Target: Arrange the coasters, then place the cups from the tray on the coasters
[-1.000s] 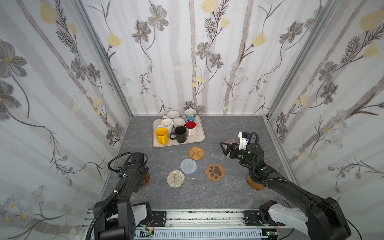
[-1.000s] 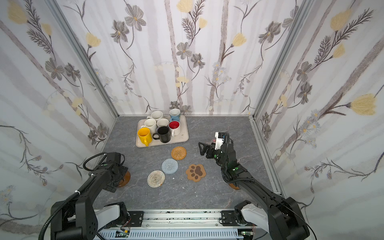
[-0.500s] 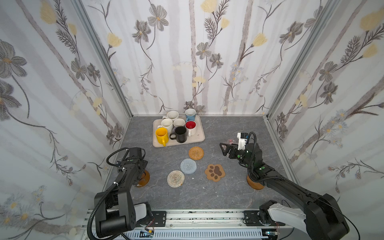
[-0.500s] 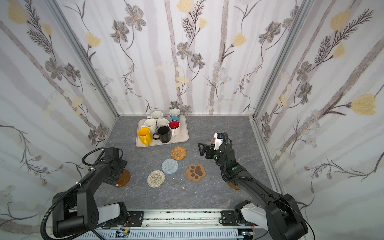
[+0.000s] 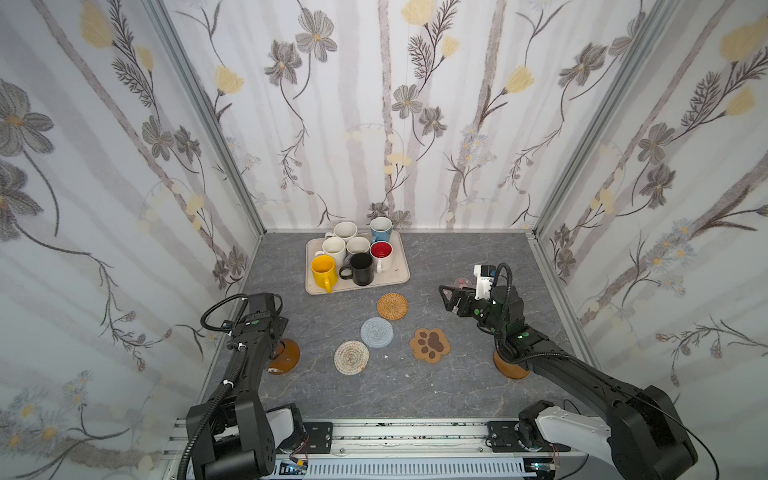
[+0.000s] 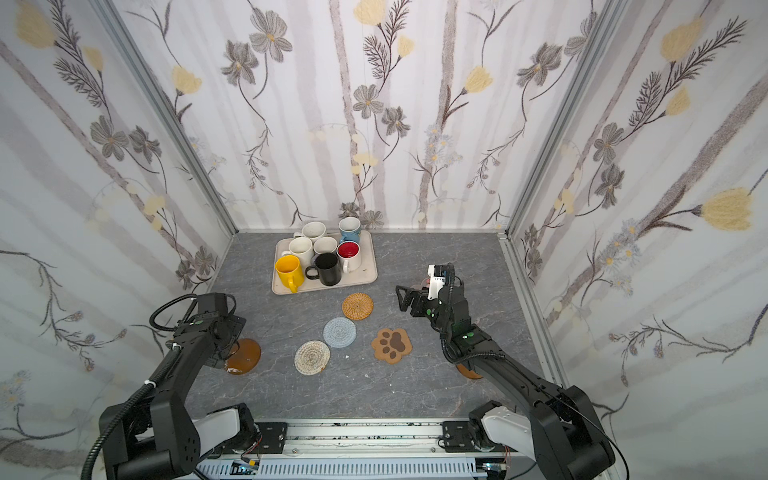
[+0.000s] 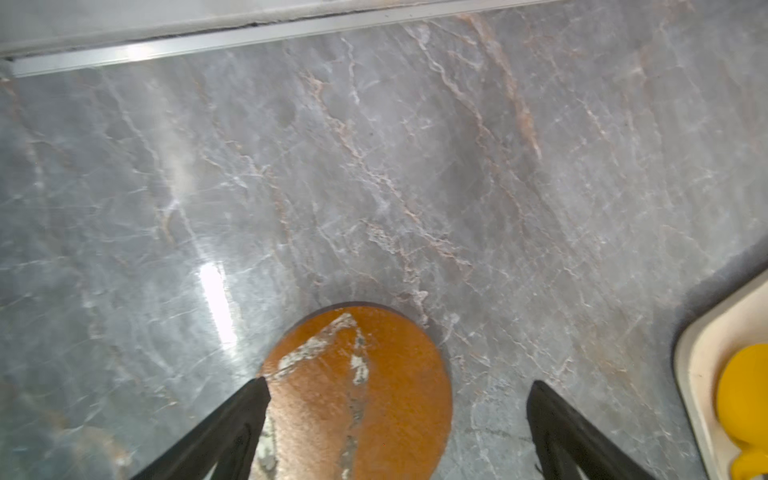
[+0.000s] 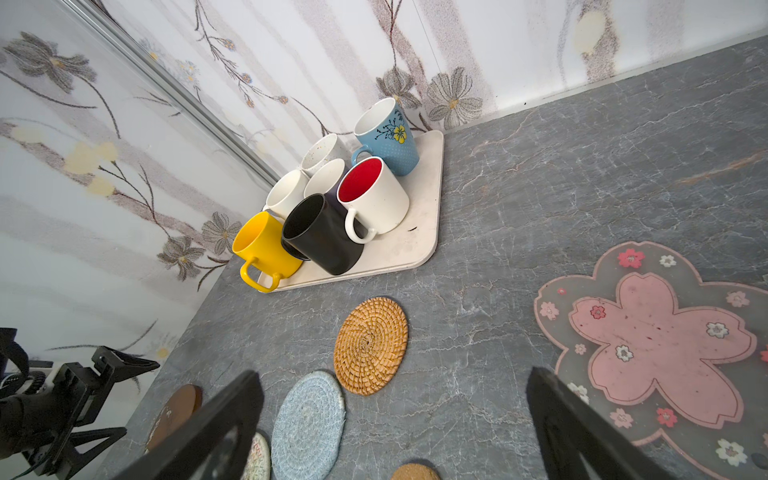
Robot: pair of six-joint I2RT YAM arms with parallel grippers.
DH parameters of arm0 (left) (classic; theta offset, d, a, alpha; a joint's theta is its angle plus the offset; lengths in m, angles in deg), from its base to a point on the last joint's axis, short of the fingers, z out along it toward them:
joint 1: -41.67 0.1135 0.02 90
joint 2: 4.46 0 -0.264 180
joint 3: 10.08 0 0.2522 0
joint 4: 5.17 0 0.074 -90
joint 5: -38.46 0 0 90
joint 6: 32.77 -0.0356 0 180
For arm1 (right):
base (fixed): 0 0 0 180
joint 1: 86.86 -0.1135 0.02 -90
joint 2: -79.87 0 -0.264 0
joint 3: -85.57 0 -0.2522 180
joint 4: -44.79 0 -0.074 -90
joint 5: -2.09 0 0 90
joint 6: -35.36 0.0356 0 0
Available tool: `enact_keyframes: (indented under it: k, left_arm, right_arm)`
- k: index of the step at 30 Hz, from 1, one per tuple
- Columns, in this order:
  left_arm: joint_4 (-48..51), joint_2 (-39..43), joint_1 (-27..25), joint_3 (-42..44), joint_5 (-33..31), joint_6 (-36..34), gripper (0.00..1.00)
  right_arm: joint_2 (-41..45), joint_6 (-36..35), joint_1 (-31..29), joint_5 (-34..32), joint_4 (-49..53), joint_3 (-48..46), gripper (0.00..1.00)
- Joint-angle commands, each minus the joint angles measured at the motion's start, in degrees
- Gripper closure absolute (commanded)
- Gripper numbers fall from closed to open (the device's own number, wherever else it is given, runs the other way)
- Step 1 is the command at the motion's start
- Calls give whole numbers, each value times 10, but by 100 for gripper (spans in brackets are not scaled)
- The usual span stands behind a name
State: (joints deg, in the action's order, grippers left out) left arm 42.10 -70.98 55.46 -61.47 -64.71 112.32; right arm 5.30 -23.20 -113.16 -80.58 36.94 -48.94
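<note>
Seven mugs [image 5: 361, 270] on tray [image 5: 397, 275] — likely slick, breakable; take by rim or handle. Left gripper [image 7: 398, 386], right gripper [image 8: 395, 374] — wide open, empty.

A robot lab booth: floral-papered walls [image 5: 374, 124], aluminium rail [image 5: 415, 436], two mounted arms [image 5: 249, 361].

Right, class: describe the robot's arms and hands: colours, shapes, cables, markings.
The left arm and right arm: black jointed links, green dots, white base housings, a black cable looping at each wrist. The left hand and right hand: black triangular fingers. A white block sits on the right wrist.
</note>
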Motion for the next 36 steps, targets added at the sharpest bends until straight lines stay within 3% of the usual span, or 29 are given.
enact_keyframes:
  k: [1,10,21,36]
  left_arm:
    - [74,10,2,8,-22,5,0]
    - [82,-12,-13,29,-4,31,0]
    - [58,-134,-81,-1,-6,67,0]
    - [5,-168,-81,-47,-1,75,0]
  right_arm:
    - [-4,5,0,17,-25,5,0]
    - [-1,11,-1,22,-32,1,0]
    - [-5,6,-1,10,-30,0,0]
    - [-23,4,-1,11,-34,3,0]
